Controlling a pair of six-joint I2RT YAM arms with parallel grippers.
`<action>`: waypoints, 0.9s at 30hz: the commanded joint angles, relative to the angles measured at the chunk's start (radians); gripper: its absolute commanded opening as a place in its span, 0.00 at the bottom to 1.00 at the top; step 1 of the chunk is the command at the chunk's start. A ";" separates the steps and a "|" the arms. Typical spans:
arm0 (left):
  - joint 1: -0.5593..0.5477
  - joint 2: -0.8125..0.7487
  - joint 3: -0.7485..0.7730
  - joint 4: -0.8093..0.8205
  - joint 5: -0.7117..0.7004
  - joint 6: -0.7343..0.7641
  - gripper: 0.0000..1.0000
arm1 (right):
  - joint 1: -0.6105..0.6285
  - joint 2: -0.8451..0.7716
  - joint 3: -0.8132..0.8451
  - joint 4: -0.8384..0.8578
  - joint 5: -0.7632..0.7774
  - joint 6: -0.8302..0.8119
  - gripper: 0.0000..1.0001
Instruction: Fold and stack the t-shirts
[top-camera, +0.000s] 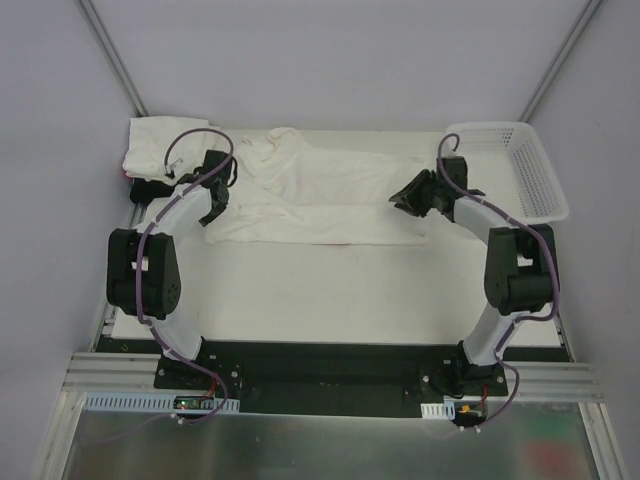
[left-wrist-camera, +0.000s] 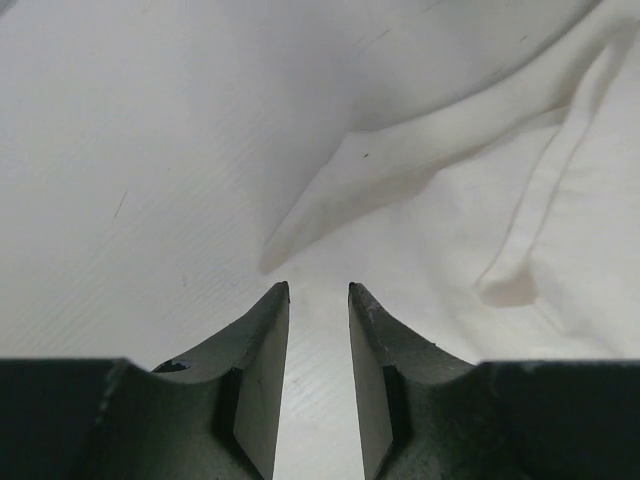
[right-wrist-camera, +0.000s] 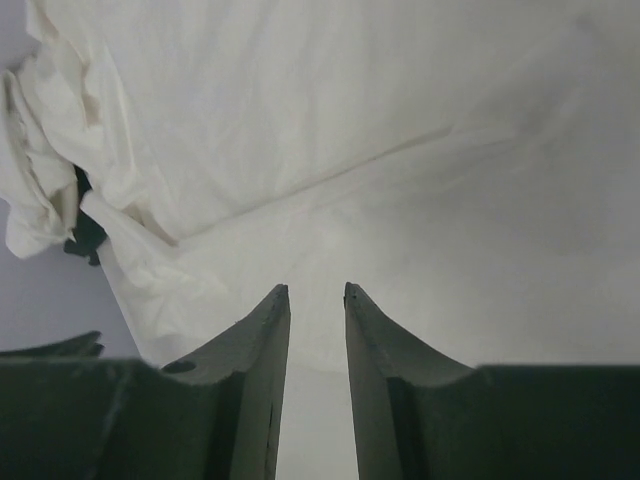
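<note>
**Both grippers loosened above one spread white shirt**

Left gripper: fingers parted by a narrow slit, nothing pinched between them, only pale cloth showing through the gap. Poised low over the left end of the white t-shirt, at the near edge of that end. Ahead of the fingertips, cloth rucked up into a long soft fold slanting up and to the right, with a hemmed edge curling down beside it.

Right gripper: likewise slackened — a slim gap, no fabric caught in it. Set over the shirt's right end, facing the left arm across the garment. Smooth cloth ahead with one faint diagonal crease; crumpled white folds bunched at the left of the wrist view, with a small dark patch among them, too unclear to name.

White t-shirt laid out crosswise on the table, stretched between the two arms, wrinkled toward its far left side.

Beyond the left arm, at the far left corner, a stack of white shirts — touching the spread shirt or just beside it, cannot tell. At the far right corner, a white mesh basket, apart from the shirt.
</note>
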 joint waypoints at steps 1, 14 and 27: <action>0.005 -0.030 0.140 -0.006 0.035 0.034 0.30 | 0.122 0.094 0.047 0.004 -0.016 -0.005 0.31; 0.005 -0.060 0.274 -0.005 0.037 0.103 0.29 | 0.115 0.242 0.048 0.079 -0.005 0.042 0.31; 0.005 -0.157 0.269 0.012 -0.060 0.186 0.30 | -0.031 0.031 -0.220 0.091 0.080 0.108 0.29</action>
